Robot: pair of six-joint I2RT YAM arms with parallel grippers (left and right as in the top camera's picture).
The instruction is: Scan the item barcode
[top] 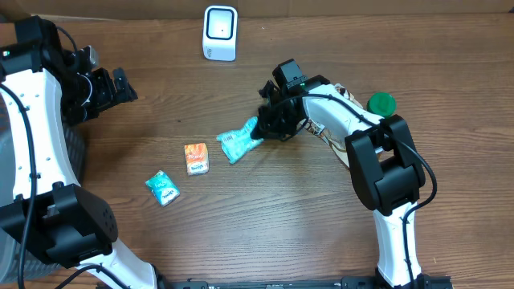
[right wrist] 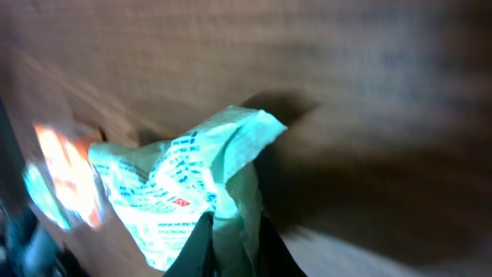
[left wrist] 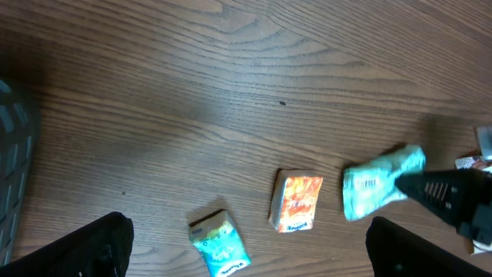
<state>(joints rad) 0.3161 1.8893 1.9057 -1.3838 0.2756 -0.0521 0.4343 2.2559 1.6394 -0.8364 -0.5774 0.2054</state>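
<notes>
Wood-grain table (top: 265, 225) stretches under me, with the white scanner (top: 220, 32) standing at twelve o'clock by the far edge. My right gripper (top: 259, 132) is pinched tight on one end of the mint packet (top: 237, 144), near the table's middle, at five o'clock from the scanner and well apart from it. An orange packet (top: 197, 158) lies at its eight o'clock, a teal packet (top: 163, 188) beyond. My left gripper (top: 120, 84) hangs at nine o'clock, fingers spread wide, holding nothing.

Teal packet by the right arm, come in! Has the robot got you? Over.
Right gripper shut on teal packet. Left gripper open, empty. Nothing between packet and white scanner.
</notes>
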